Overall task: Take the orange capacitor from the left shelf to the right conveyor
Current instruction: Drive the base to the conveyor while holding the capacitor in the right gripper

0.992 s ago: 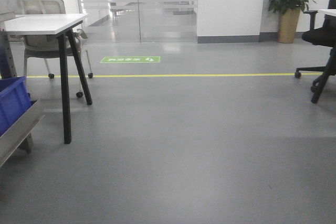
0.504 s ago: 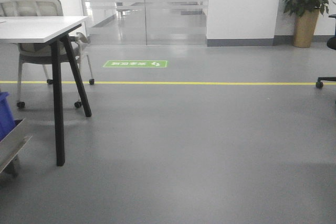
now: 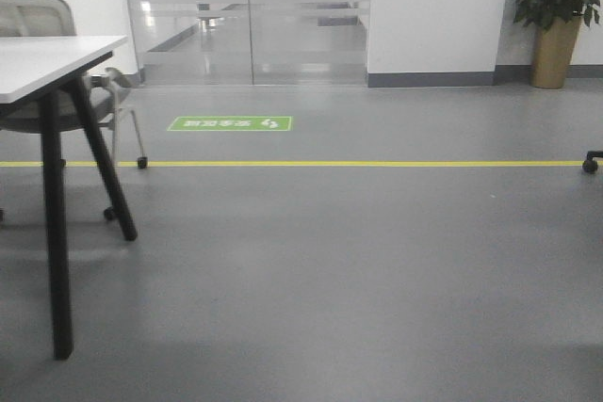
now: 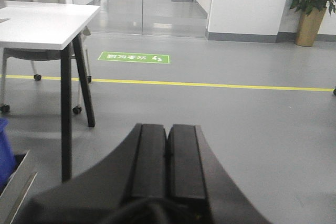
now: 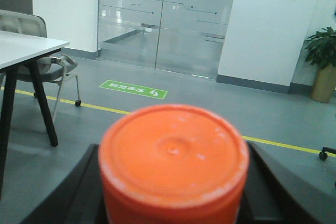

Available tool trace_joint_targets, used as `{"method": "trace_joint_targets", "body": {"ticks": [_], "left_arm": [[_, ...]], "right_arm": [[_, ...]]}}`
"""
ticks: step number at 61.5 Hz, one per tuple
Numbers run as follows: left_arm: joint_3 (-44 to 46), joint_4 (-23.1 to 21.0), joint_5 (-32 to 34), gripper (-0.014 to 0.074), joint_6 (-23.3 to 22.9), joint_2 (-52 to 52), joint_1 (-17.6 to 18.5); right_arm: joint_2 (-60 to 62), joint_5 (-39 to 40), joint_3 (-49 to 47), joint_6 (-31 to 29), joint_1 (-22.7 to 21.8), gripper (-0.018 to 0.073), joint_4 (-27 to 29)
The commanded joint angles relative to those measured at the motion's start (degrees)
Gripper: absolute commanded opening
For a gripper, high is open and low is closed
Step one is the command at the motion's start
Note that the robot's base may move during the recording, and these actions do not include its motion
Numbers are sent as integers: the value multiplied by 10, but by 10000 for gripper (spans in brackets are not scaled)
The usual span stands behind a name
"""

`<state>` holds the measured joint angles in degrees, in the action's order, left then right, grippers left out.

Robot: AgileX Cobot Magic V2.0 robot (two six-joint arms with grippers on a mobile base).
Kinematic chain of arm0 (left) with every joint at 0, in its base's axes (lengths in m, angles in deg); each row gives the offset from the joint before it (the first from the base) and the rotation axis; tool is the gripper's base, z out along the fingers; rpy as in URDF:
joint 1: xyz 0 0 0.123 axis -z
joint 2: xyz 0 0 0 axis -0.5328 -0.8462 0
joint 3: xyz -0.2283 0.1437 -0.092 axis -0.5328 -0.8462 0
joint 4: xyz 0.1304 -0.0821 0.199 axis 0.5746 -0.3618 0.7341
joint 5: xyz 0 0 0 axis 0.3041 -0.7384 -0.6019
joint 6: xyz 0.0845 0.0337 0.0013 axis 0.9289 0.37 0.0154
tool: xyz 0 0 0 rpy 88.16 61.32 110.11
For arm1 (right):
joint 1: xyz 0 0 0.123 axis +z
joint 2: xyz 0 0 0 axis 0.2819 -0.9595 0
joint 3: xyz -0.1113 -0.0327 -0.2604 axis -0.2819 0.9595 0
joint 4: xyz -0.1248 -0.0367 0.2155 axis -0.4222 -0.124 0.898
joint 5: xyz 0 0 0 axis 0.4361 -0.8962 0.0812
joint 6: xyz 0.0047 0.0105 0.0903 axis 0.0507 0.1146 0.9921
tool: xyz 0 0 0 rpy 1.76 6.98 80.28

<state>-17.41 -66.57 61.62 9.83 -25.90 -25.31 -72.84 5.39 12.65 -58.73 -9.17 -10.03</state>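
Observation:
The orange capacitor (image 5: 173, 161) fills the lower middle of the right wrist view, its round end face turned toward the camera. My right gripper (image 5: 170, 149) is shut on it, with a dark finger (image 5: 84, 182) showing on each side. In the left wrist view my left gripper (image 4: 168, 128) is shut, its two pads pressed together with nothing between them. A sliver of the left shelf (image 4: 16, 190) with a blue bin (image 4: 3, 150) shows at that view's bottom left corner. The right conveyor is out of view.
A white table (image 3: 47, 63) on black legs and a wheeled chair (image 3: 113, 101) stand at the left. Grey floor stretches ahead, crossed by a yellow line (image 3: 358, 164) with a green floor sign (image 3: 231, 123) beyond it. A potted plant (image 3: 558, 16) stands far right, and glass doors (image 3: 250, 16) at the back.
The front view has shifted: the blue bin and steel shelf rail have slid out past the left edge, and the table now sits nearer and further left.

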Motion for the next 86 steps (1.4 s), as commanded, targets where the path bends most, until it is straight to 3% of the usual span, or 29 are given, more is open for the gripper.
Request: {"method": "trace_joint_targets", "body": {"ticks": [1,86], "left_arm": [[3,-1,51,-127,-1,7,1],[3,-1,51,-127,-1,7,2]], "right_arm": [[-6,52,-14,-5,-4,150,-2],[-6,52,-14,-5,-4,150,-2]]}}
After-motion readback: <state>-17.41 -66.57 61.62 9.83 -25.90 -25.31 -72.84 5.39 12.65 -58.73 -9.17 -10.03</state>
